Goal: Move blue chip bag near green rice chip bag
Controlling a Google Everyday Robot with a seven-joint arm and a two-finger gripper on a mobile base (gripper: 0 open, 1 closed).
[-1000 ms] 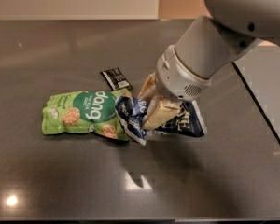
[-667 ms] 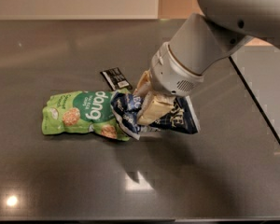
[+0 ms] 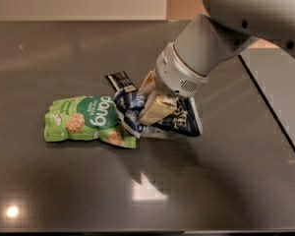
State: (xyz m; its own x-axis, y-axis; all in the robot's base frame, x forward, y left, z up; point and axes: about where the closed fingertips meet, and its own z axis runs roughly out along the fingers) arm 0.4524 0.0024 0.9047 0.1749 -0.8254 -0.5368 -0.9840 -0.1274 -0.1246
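The green rice chip bag (image 3: 86, 119) lies flat on the dark, glossy tabletop (image 3: 64, 191), its printed face up and its lettering sideways from this view. Against its right end sits the blue chip bag (image 3: 184, 121). That bag's crumpled near end touches the green bag's right edge and seems to lap slightly over it, though the wrinkled foil makes the exact overlap hard to judge. The gripper (image 3: 143, 107) is just right of the green bag, coming down at a slant from the upper right, and its pale fingers (image 3: 155, 109) are opening at the bunched left part of the blue bag. The wrist and the arm (image 3: 206, 48) cover much of that bag's upper half, so only scraps of its white lettering show and no word reads whole. Whether the bag rests fully on the tabletop or is partly lifted cannot be told. Just above the green bag's right end lies a small black packet (image 3: 121, 80), partly tucked behind the fingers, its print too fine to read. The arm is cut off by the top and right borders.
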